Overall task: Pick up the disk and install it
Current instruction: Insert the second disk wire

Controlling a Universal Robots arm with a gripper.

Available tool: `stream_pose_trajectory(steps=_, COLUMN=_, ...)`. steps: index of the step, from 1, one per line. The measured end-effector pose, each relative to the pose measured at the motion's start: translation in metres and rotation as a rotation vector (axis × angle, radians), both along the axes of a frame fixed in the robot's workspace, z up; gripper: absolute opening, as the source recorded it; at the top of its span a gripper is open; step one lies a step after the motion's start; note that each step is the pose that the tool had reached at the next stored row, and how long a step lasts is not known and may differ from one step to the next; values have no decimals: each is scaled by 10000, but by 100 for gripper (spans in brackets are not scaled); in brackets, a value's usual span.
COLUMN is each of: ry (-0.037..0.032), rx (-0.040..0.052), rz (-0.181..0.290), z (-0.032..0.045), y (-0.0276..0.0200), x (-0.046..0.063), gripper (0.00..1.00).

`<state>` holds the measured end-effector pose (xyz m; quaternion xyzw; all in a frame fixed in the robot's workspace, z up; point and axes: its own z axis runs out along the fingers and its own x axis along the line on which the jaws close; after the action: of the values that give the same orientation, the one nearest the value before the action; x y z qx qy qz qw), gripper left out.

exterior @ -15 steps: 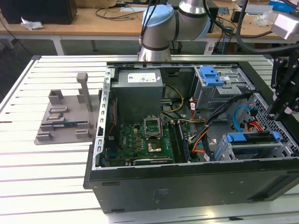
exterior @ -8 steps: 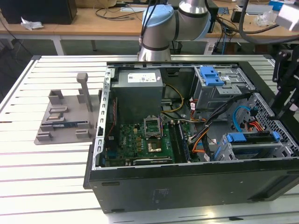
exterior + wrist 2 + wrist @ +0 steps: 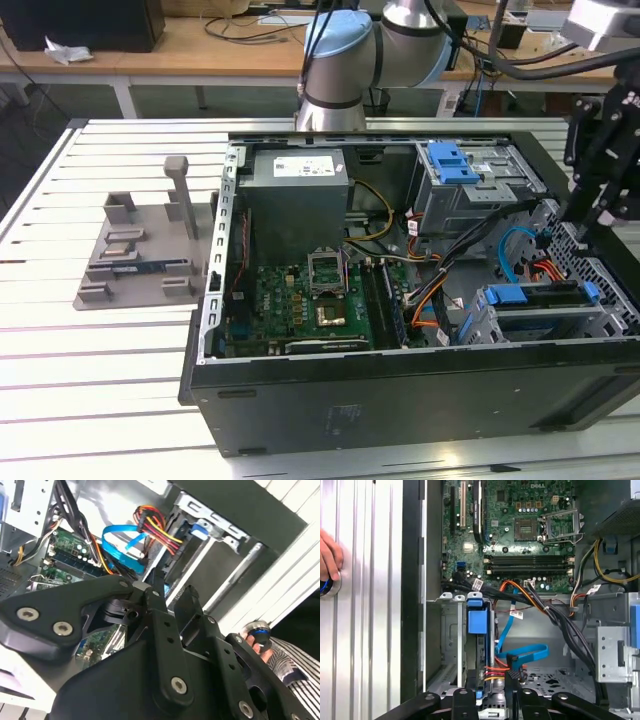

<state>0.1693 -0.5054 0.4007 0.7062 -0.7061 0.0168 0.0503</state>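
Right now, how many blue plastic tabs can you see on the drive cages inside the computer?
2. The upper blue tab tops the upper drive cage; the lower blue tab sits on the lower drive cage, both toward the exterior view's right. Cables may hide more.

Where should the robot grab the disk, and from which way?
Probably by the blue frame along the disk's exposed narrow edge, coming straight in through the case's open side. The disk sits on edge in its metal bay, so the bay walls cover its flat faces. The blue cable lies close beside it, so a narrow pinch across the frame seems safest.
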Motion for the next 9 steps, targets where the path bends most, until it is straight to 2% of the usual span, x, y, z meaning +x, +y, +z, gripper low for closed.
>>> stream_pose_trajectory(steps=4, ry=-14, rx=0, rz=82, z=-89, y=92, x=-41, gripper=36)
stream_pose_trajectory(steps=6, ry=-15, rx=0, rz=238, z=-166, y=151, x=-44, gripper=36)
stream_pose_trajectory(steps=9, ry=-9, rx=0, rz=326, z=-275, y=156, x=-45, gripper=36)
